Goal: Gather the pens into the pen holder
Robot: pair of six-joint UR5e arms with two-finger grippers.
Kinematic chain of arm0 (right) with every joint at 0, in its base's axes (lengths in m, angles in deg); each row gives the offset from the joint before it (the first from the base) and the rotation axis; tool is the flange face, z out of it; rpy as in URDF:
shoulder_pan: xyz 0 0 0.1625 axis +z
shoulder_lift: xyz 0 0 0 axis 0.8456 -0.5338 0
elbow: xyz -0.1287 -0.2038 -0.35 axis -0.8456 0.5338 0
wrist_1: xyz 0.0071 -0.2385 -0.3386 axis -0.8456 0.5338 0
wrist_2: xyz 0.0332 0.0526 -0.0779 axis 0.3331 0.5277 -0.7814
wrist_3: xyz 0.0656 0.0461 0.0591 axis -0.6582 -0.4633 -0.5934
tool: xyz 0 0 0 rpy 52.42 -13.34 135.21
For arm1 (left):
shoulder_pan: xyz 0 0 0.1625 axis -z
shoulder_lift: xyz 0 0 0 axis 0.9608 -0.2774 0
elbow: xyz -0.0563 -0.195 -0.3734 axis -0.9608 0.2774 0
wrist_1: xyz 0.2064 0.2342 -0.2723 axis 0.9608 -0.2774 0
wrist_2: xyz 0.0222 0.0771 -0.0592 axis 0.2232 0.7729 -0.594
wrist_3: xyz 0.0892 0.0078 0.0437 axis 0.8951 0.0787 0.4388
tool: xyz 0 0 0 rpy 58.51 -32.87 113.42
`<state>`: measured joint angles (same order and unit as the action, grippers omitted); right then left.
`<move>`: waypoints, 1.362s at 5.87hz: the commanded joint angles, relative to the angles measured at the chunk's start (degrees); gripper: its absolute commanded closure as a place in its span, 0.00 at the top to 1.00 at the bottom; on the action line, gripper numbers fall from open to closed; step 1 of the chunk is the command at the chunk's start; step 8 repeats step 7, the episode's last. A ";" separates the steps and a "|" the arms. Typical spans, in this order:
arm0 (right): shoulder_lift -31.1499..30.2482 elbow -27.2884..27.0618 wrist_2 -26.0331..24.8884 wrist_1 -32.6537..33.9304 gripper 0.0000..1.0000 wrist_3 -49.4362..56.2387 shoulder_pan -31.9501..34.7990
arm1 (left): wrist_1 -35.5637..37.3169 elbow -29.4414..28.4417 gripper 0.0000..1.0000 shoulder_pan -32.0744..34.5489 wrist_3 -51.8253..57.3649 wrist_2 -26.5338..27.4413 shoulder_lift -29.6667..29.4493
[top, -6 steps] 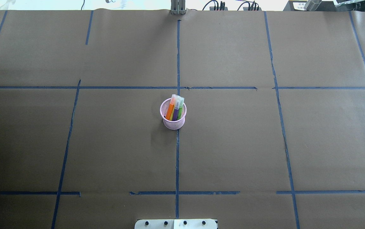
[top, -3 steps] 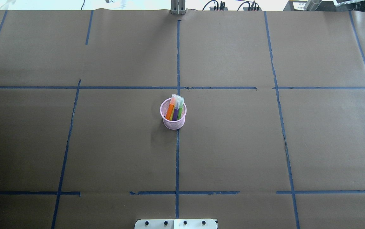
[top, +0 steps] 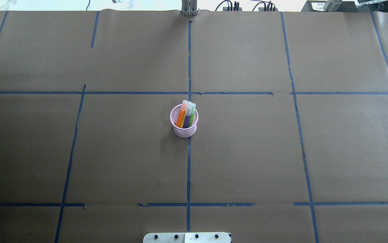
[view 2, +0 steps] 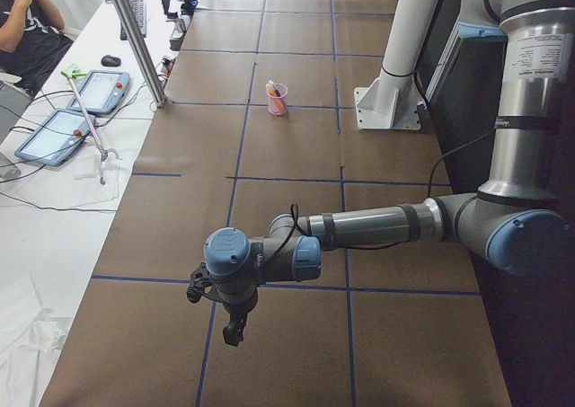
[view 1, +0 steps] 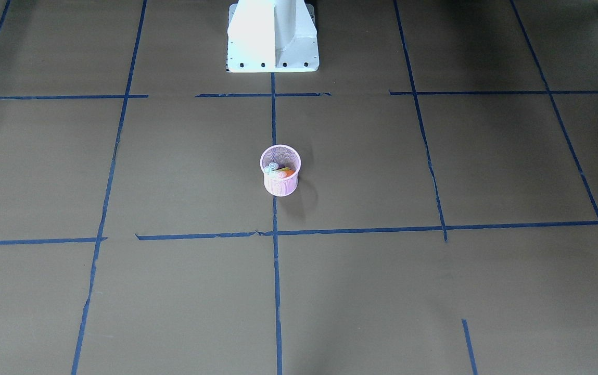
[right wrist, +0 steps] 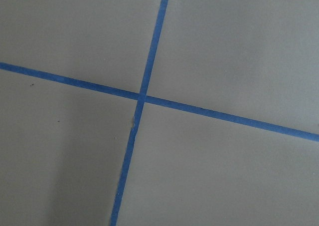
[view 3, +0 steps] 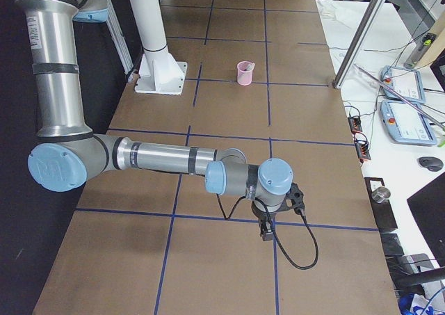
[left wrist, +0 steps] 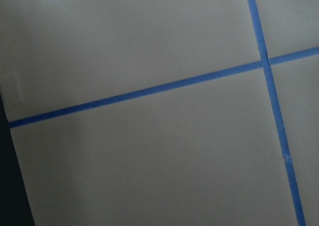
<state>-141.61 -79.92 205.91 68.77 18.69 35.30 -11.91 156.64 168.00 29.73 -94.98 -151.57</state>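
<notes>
Pens (top: 186, 116): all leaning caps-up inside the pink cup (top: 184, 132), middle of the surface (top: 248, 162), so probably done. Left end effector (view 2: 234, 329) and right end effector (view 3: 265, 229) parked well away, nothing left to grab; can't tell wide or narrow.

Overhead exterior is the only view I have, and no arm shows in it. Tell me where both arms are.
Observer: The left gripper hangs low over the table at the end on the robot's left, far from the pen holder.
Operator: Now the right one.
Observer: The right gripper hangs low over the opposite end, also far from the pen holder.
Operator: Report the jaws.
Observer: I cannot tell. Only the side views show them, and both wrist cameras show just the table's paper cover and blue tape.
</notes>
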 commanded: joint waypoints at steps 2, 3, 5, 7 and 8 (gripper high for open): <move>-0.32 -0.56 0.10 0.58 1.00 -0.09 0.13 | 0.07 0.45 1.00 -0.15 -0.15 -0.20 0.54; 0.03 -0.30 0.28 0.67 1.00 -0.09 0.13 | 0.07 0.54 1.00 -0.15 -0.15 -0.29 0.54; 0.03 -1.34 0.20 0.41 1.00 0.26 0.66 | 0.16 0.54 1.00 -0.07 -0.06 -0.29 0.45; -0.40 -1.61 -0.33 0.58 1.00 0.27 0.57 | 0.25 0.54 1.00 -0.15 0.11 -0.29 0.45; -0.40 -1.61 -0.33 0.58 1.00 0.27 0.57 | 0.25 0.54 1.00 -0.15 0.11 -0.29 0.45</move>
